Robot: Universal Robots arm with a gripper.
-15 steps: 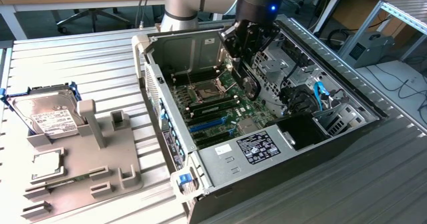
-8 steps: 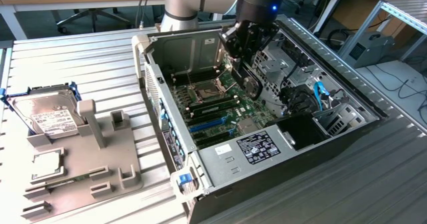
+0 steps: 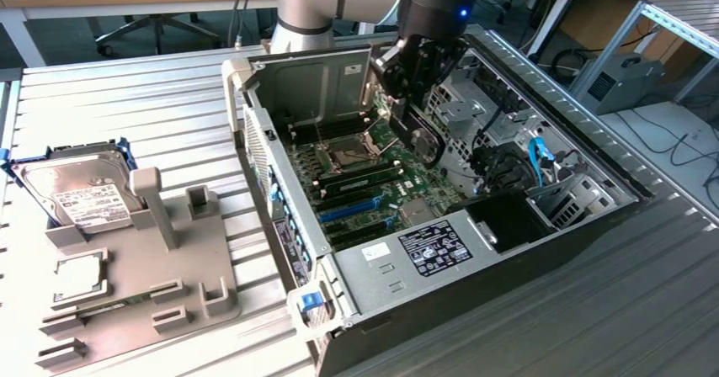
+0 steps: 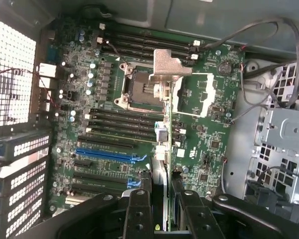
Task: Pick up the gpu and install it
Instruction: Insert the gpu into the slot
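Black hand [image 4: 163, 198], one gpu [image 4: 161, 133] (in grip)

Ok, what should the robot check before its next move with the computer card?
1. The gpu is in the gripper: ok, jaws closed on it.
2. The gpu is inside the open computer case: ok.
3. The gpu is over the motherboard: ok.
4. The gpu is pushed into a slot: not ok, it hangs above the board.
5. The gpu is lined up with the blue slot: not ok.

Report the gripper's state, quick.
Gripper: closed, holding the gpu.
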